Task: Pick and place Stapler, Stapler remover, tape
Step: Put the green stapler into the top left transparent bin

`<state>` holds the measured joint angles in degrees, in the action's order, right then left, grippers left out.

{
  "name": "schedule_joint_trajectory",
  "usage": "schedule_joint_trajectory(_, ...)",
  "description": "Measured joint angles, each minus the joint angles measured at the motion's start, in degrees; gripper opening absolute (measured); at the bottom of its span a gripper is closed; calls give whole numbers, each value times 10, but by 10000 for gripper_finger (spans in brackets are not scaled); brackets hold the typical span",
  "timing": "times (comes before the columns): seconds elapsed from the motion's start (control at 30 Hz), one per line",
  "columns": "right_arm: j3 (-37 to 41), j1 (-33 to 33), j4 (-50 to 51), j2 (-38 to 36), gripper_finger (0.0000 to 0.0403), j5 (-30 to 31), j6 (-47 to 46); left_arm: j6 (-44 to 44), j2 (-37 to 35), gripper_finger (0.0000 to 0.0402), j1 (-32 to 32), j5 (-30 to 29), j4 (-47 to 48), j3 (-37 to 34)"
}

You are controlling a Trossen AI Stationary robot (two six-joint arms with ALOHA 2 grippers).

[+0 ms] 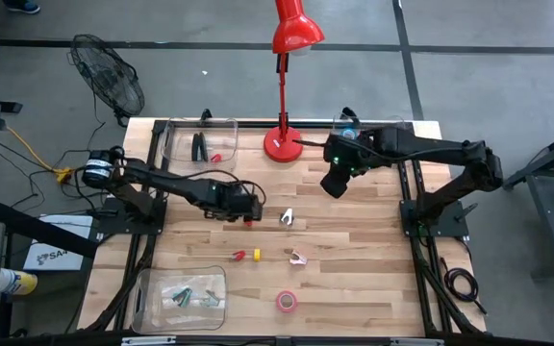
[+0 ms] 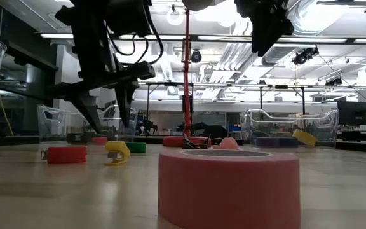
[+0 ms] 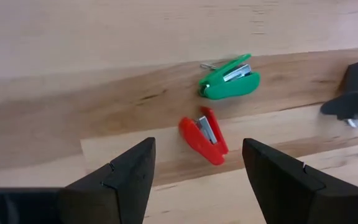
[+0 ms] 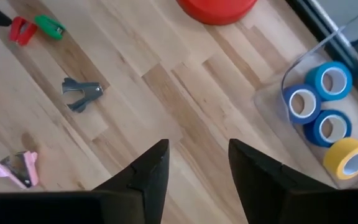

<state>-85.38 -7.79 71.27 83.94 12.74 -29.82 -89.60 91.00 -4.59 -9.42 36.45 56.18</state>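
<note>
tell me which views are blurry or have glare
Low view: the pink tape roll fills the foreground and looks soft, and ceiling lights glare brightly behind the silhouetted arms. Left wrist view: the red mini stapler and green one are sharp. High view: evenly lit, little shadow on the table.

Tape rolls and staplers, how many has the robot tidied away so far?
Done: blue and yellow tape rolls lie in a clear bin. In hand: nothing; the left gripper hangs open over a red mini stapler, the right gripper holds nothing. Left: the red and green mini staplers, staple removers and pink tape.
</note>
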Motion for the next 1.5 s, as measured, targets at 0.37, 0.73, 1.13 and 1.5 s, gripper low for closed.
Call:
schedule_joint_trajectory(0.37, 0, 12, -5, 0, 166, 17, 66, -104, 16, 237, -23, -27, -11, 0)
schedule_joint_trajectory(0.73, 0, 12, -9, 0, 166, 5, 112, -133, 67, 237, -23, -10, -75, 2)
schedule_joint_trajectory(1.13, 0, 12, -7, 0, 165, -3, 134, -142, 81, 236, -22, -5, -74, 1)
schedule_joint_trajectory(1.5, 0, 12, -1, 0, 165, -32, 152, 94, 47, 236, -10, -11, -63, 0)
